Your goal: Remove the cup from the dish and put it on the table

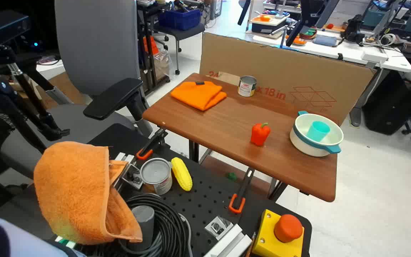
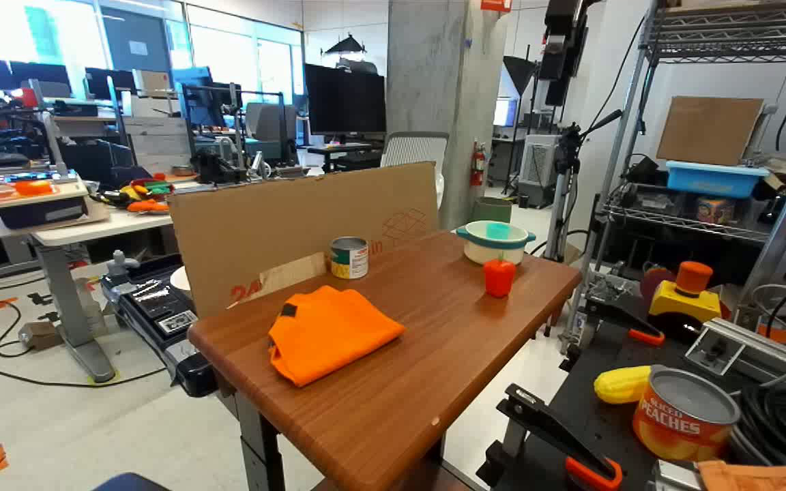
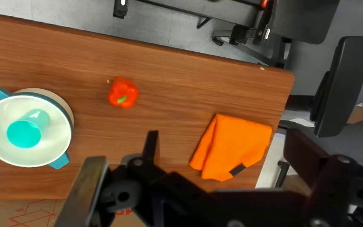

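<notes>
The teal cup (image 3: 27, 129) stands upright inside the white dish (image 3: 55, 142), which has teal handles. The cup shows in both exterior views (image 1: 318, 131) (image 2: 498, 230), its lower part hidden by the dish wall in one of them. The dish (image 1: 305, 149) (image 2: 492, 255) sits near one end of the brown wooden table (image 3: 169, 82) (image 1: 219, 125) (image 2: 427, 382). My gripper (image 3: 225, 138) is open and empty, high above the table, with the orange cloth between its fingers in the wrist view. Cup and dish lie left of it there. The gripper is at the top of both exterior views.
A red pepper (image 3: 123, 93) (image 1: 260, 134) stands near the dish. A folded orange cloth (image 3: 238, 142) (image 1: 198, 94) lies at the table's far end from the dish. A can (image 1: 247, 86) (image 2: 349, 258) stands beside the cardboard panel (image 1: 280, 67). A black cart (image 1: 205, 189) adjoins the table.
</notes>
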